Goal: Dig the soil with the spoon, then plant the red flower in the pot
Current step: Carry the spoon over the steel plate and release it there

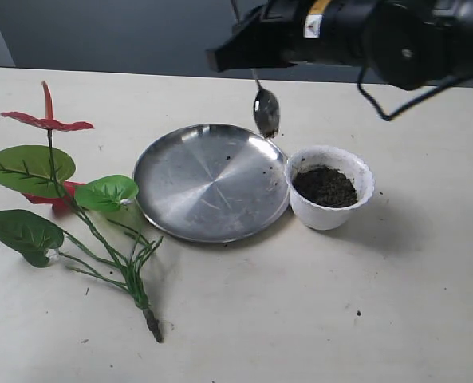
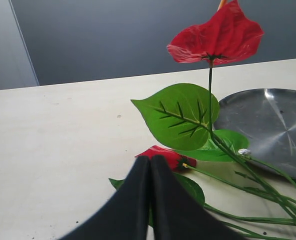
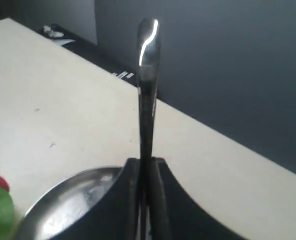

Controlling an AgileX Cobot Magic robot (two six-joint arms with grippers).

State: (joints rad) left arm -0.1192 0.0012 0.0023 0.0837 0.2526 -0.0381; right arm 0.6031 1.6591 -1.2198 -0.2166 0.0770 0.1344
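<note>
The red flower (image 1: 46, 122) lies on the table at the left, its stems pointing toward the front. My left gripper (image 2: 150, 159) is shut on nothing, just short of a low red bloom (image 2: 167, 156), and it is out of the exterior view. Hanging bowl-down over the far right rim of the steel plate (image 1: 204, 187) is the spoon (image 1: 266, 110), with my right gripper (image 1: 250, 65) shut on its handle (image 3: 148, 75). The white pot (image 1: 329, 209) stands right of the plate with the dark soil (image 1: 325, 185) inside it.
A few soil crumbs lie on the plate and on the table round the pot. Bare table stretches in front of the plate and the pot. The table's far edge meets a dark wall.
</note>
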